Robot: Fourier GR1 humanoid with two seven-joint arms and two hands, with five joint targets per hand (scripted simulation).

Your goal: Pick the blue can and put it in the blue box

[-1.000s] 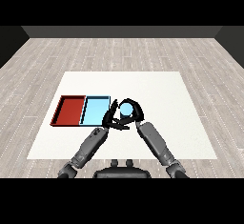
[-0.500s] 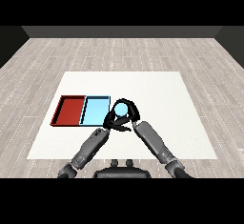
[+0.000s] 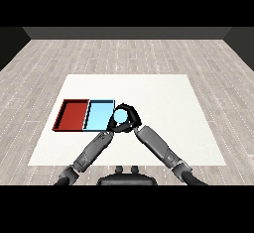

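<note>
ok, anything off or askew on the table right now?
Nothing stands out. The right robot hand is curled round the blue can just right of the blue tray. The red tray sits square beside it. No spill or damage shows.

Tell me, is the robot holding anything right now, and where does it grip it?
Yes. The right hand holds the blue can, its fingers curled round the can's side, at the right edge of the light blue tray.

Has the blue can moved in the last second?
Yes. The blue can, held in the right hand, has shifted left toward the light blue tray and now sits at its right edge.
</note>
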